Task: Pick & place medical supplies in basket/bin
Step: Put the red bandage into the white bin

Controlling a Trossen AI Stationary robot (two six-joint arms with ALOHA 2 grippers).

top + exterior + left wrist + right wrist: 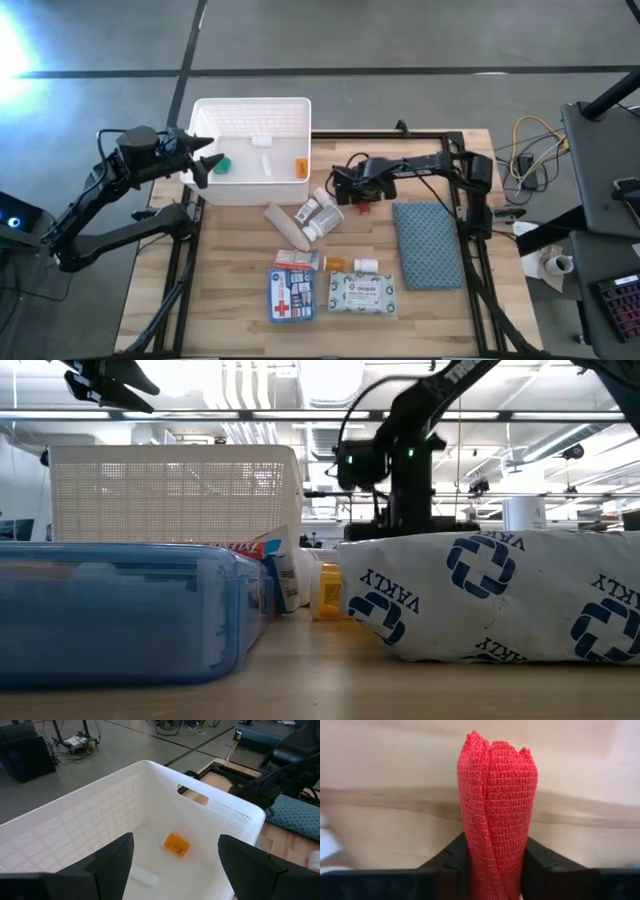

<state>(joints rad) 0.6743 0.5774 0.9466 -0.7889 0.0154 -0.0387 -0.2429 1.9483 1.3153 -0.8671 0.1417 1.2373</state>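
The right tool (362,203) is clamped on a red ribbed bandage roll (496,815), low over the wooden bench (240,290) at the 3 o'clock side of two white pill bottles (318,213); from above the roll is mostly hidden under the arm; a blue-grey cloth pad (430,245) lies at its 5 o'clock; the white slotted plastic bin (250,108) sits at its 9 o'clock, holding a green piece (221,164) and an orange bit (176,843); the left tool (205,160) hangs spread wide and empty over the bin's 9 o'clock edge; a blue-white first-aid pouch (292,296) and a white wipes pack (362,293) lie towards 6 o'clock.
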